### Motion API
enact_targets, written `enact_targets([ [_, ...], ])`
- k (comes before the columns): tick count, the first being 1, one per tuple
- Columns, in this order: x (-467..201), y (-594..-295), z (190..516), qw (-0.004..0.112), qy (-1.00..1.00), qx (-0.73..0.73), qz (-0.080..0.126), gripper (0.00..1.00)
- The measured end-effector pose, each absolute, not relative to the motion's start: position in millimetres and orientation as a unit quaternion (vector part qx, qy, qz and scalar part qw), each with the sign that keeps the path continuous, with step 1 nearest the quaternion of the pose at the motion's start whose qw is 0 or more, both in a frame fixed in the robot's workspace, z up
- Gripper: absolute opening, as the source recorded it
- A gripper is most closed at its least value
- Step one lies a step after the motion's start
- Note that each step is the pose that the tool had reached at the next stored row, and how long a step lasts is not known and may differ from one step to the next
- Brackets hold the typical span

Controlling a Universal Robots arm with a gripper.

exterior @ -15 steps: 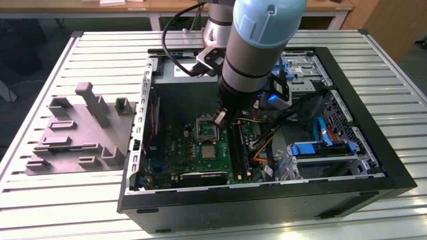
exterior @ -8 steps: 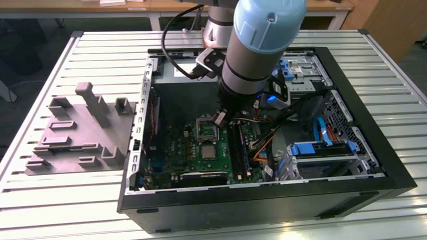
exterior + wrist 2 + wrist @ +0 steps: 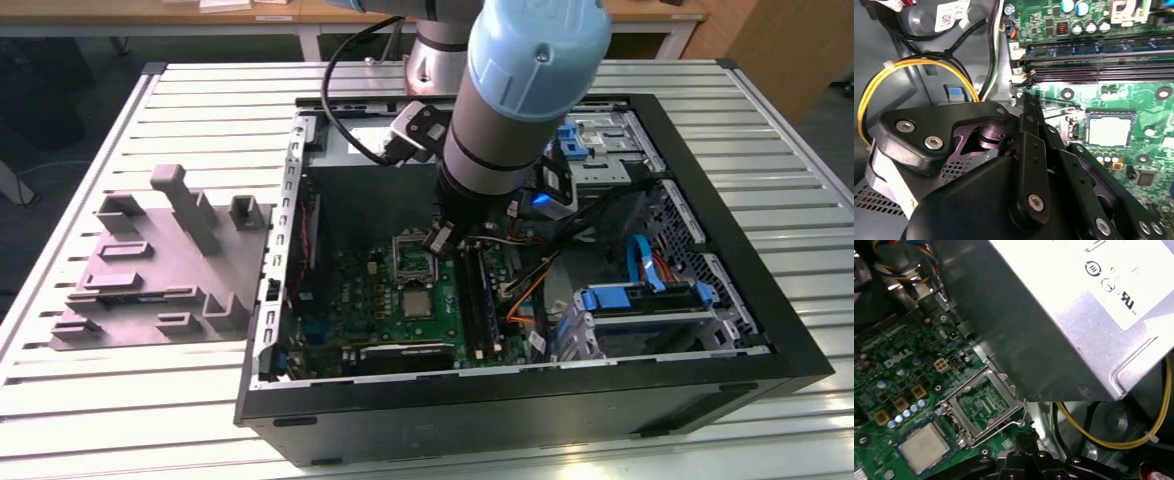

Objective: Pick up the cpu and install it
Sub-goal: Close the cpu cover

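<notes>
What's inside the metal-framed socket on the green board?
Square metal-framed socket: bare green contact field, no chip seated. Silvery-grey square cpu lies beside it on the green circuit board. Anything under the frame's rim is covered.

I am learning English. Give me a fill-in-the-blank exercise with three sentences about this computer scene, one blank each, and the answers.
1. The arm reaching into the computer case has a light ___ cover.
2. The chip lies flat on the ___ circuit board, apart from the claw.
3. The socket beside the chip has a ___ frame.

Answers: blue; green; metal
</notes>
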State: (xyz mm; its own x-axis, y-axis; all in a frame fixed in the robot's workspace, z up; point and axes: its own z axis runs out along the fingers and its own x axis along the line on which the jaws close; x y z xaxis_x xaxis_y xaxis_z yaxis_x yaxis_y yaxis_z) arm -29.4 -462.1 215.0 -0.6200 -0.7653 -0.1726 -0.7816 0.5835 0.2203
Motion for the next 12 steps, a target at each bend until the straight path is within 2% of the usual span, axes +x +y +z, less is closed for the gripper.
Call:
enact_targets([
  [12, -29, -459, 204, 0.041, 0.885, -0.434, 0.161, 0.11],
])
